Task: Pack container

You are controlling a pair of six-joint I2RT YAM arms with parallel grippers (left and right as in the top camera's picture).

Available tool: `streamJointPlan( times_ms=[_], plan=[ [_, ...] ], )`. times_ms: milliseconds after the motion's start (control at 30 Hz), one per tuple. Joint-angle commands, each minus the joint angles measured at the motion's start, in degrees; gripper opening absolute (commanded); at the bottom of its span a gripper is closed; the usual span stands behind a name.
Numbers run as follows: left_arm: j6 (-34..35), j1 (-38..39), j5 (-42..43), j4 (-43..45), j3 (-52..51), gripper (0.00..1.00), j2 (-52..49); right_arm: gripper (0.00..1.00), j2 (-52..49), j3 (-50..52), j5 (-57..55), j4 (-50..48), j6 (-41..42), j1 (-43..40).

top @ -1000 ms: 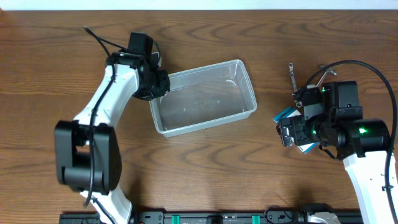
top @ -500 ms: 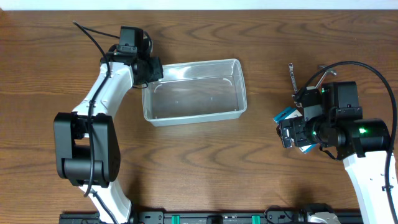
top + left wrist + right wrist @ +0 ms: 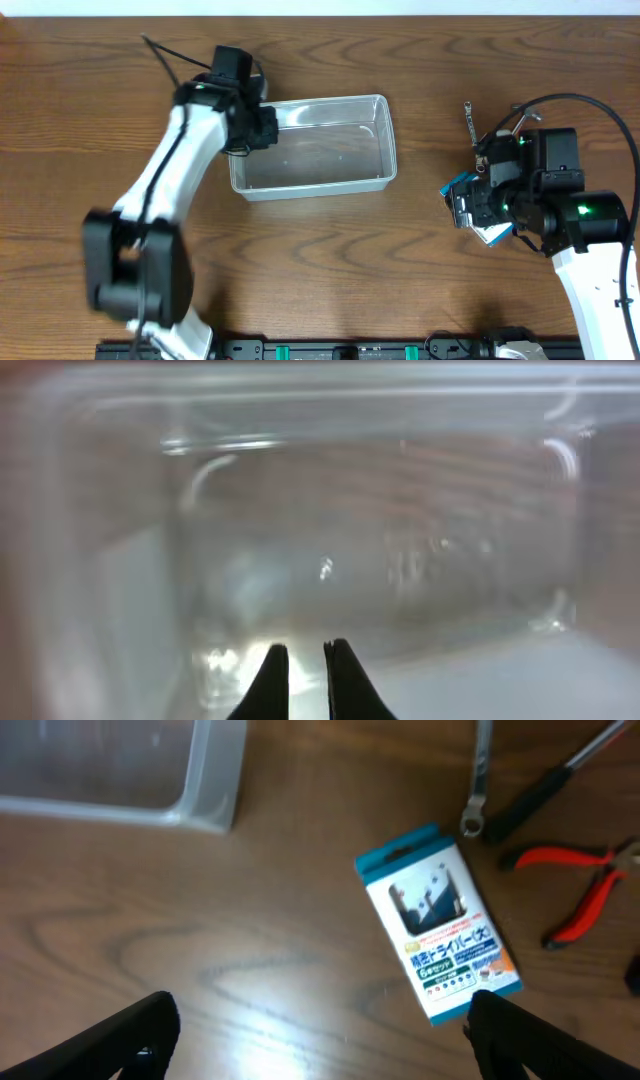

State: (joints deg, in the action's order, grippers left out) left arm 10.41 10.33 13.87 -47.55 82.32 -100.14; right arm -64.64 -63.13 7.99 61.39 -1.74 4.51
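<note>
A: Clear container (image 3: 320, 150) sits toward the table's far edge, left of centre. Left gripper (image 3: 300, 660) is over its left end, fingers nearly touching, gripping nothing.

B: Right gripper (image 3: 320, 1030) is spread wide above the blue-and-white packet (image 3: 440, 925) near the right edge. The Japanese print reads "ドライバー".

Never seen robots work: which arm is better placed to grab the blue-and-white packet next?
Probably right: the right gripper hangs open just above the packet, while the left gripper sits far off at the container.

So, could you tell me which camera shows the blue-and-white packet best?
The right wrist view: the packet lies whole, label up. Overhead, the right arm hides most of it; the left wrist view misses it.
</note>
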Motion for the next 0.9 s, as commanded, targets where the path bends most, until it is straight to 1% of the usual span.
streamJointPlan(
  times_ms=[0, 33, 67, 100, 133, 167, 200, 233, 300, 333, 400, 433, 500, 633, 733, 800, 867],
  plan=[
    [-0.7, -1.4, -7.9, -4.6, 1.4, 0.08, 12.1, 0.98, 0.2, -6.2, -8.5, 0.4, 10.1, -1.8],
    [-0.7, -2.0, -10.3, -6.5, 1.4, 0.16, 15.2, 0.99, -0.2, -8.5, -12.0, 1.7, 14.2, -3.2],
    [-0.7, -2.7, -12.0, -7.8, 1.4, 0.27, 17.8, 0.99, -0.7, -10.4, -14.3, 3.1, 17.6, -4.7],
    [-0.7, -3.5, -13.2, -9.0, 1.4, 0.48, 20.2, 0.99, -1.2, -12.0, -15.5, 4.5, 20.7, -6.4],
    [-0.5, -4.6, -13.9, -9.9, 1.4, 0.59, 22.4, 0.99, -1.9, -13.6, -15.1, 5.6, 23.0, -8.6],
    [0.2, -6.0, -14.1, -10.8, 1.4, 0.63, 24.6, 0.99, -2.6, -14.5, -13.4, 6.1, 23.2, -10.4],
    [1.3, -7.3, -14.1, -11.5, 1.4, 0.66, 26.3, 0.99, -3.7, -15.0, -10.8, 6.4, 21.5, -12.4],
    [2.8, -8.9, -14.1, -12.3, 1.4, 0.71, 27.8, 0.99, -4.9, -15.0, -8.2, 6.5, 18.1, -13.9],
    [6.9, -12.0, -14.2, -14.2, 1.4, 0.86, 30.0, 0.99, -8.8, -14.9, -5.7, 7.6, 8.7, -16.1],
    [9.2, -13.4, -14.4, -15.1, 1.4, 0.88, 30.6, 0.99, -10.7, -14.9, -5.3, 8.2, 4.3, -16.6],
    [13.4, -16.8, -14.6, -17.2, 1.4, 0.96, 31.4, 0.99, -17.2, -14.9, -4.6, 10.4, -11.6, -17.5],
    [14.8, -17.9, -14.6, -18.0, 1.4, 0.97, 31.4, 0.99, -19.5, -14.9, -5.1, 10.3, -15.3, -17.6],
    [16.5, -19.9, -14.6, -19.2, 1.4, 0.98, 31.2, 0.99, -23.6, -15.0, -7.0, 7.5, -16.5, -17.7],
    [16.5, -21.4, -14.9, -20.2, 1.3, 0.98, 30.9, 0.99, -28.1, -15.0, -7.6, 2.1, -16.3, -17.6],
    [16.5, -21.4, -16.8, -20.2, 1.3, 0.98, 30.9, 0.99, -29.0, -15.0, -7.1, 0.5, -22.9, -17.5],
    [16.5, -21.4, -17.0, -20.3, 1.3, 0.98, 30.9, 0.99, -29.1, -15.0, -5.8, 1.7, -27.6, -17.1],
    [16.5, -21.4, -17.2, -20.5, 1.3, 0.98, 30.9, 0.99, -29.1, -14.9, -3.6, 2.8, -29.9, -16.8]
  ],
)
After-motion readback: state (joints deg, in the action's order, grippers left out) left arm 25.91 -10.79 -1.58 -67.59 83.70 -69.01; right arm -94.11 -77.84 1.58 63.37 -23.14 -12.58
